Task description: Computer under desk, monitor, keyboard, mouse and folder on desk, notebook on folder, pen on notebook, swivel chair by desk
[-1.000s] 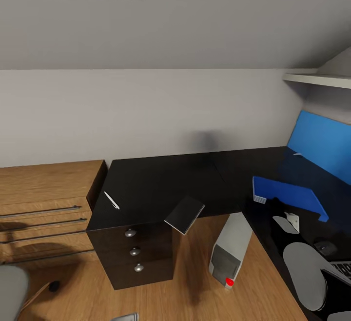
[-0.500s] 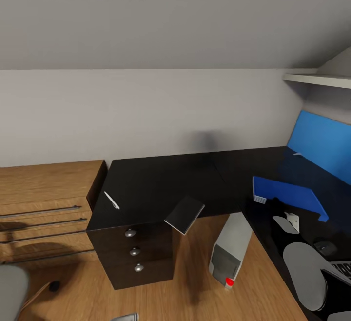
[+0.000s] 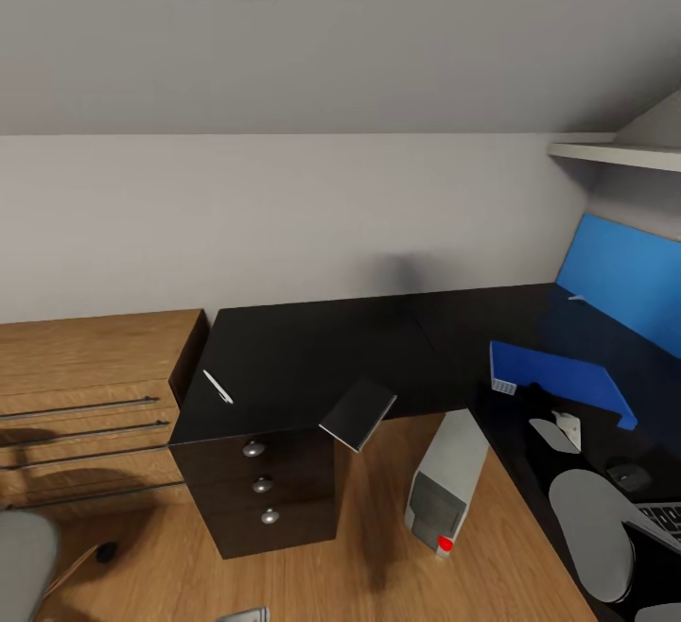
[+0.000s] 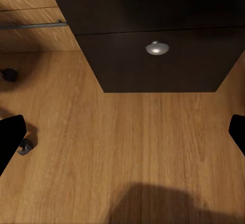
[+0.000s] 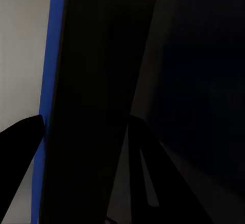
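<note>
The long black L-shaped desk [image 3: 312, 357] has a thin white pen [image 3: 217, 388] near its left edge and a small dark grey notebook [image 3: 358, 414] hanging tilted off the front, just above the drawer unit with round silver knobs [image 3: 262, 484]. The silver-grey computer tower [image 3: 447, 485] sits on the wooden floor [image 3: 378, 556] beside it. The bright blue flat folder [image 3: 558, 378] is held in the right gripper over the right wing. The left gripper [image 4: 122, 132] is spread wide over the floor; the right one has the folder.

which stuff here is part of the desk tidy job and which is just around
Part of the job: desk, pen, notebook, folder, computer, mouse.
Just around: wooden drawer chest, blue wall panel, wall shelf.
</note>
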Controlling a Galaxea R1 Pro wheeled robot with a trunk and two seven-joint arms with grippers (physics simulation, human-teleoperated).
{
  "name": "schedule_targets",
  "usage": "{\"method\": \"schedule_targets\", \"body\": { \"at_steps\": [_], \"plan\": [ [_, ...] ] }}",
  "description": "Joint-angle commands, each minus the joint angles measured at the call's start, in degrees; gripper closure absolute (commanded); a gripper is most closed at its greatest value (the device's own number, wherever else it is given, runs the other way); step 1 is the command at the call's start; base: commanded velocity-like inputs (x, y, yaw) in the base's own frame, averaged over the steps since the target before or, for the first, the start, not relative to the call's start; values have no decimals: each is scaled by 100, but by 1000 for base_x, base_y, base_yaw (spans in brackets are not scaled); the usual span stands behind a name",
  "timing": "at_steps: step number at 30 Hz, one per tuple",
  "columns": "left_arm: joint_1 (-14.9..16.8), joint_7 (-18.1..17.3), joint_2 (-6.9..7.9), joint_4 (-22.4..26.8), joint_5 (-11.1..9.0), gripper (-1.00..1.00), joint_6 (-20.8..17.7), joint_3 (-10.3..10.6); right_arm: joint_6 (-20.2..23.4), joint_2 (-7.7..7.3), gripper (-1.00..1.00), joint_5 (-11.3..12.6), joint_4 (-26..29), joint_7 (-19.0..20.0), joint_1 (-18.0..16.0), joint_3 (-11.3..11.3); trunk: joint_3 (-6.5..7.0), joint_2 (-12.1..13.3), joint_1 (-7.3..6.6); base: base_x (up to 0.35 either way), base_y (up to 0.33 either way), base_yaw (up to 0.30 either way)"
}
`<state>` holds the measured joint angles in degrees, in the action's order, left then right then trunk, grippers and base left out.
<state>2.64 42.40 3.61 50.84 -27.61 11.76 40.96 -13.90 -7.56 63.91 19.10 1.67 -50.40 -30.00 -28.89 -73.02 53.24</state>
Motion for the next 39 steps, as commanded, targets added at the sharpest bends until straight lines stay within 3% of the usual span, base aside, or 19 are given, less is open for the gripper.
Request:
{"method": "schedule_targets", "body": {
  "at_steps": [1,13,14,39],
  "plan": [
    [8,31,8,5,-60,-100,38,35,-17,0,100,58,-3,17,-4,3,-6,-4,0,0,0,0],
    [8,31,8,5,-60,-100,37,35,-17,0,100,42,6,17,-4,11,-6,-4,0,0,0,0],
    [8,31,8,5,-60,-100,37,35,-17,0,-100,42,6,14,-4,11,-6,-4,0,0,0,0],
    [8,16,8,5,-68,-100,37,35,-25,0,-100,33,31,-106,-4,20,-6,-4,0,-14,0,0]
  ]
}}
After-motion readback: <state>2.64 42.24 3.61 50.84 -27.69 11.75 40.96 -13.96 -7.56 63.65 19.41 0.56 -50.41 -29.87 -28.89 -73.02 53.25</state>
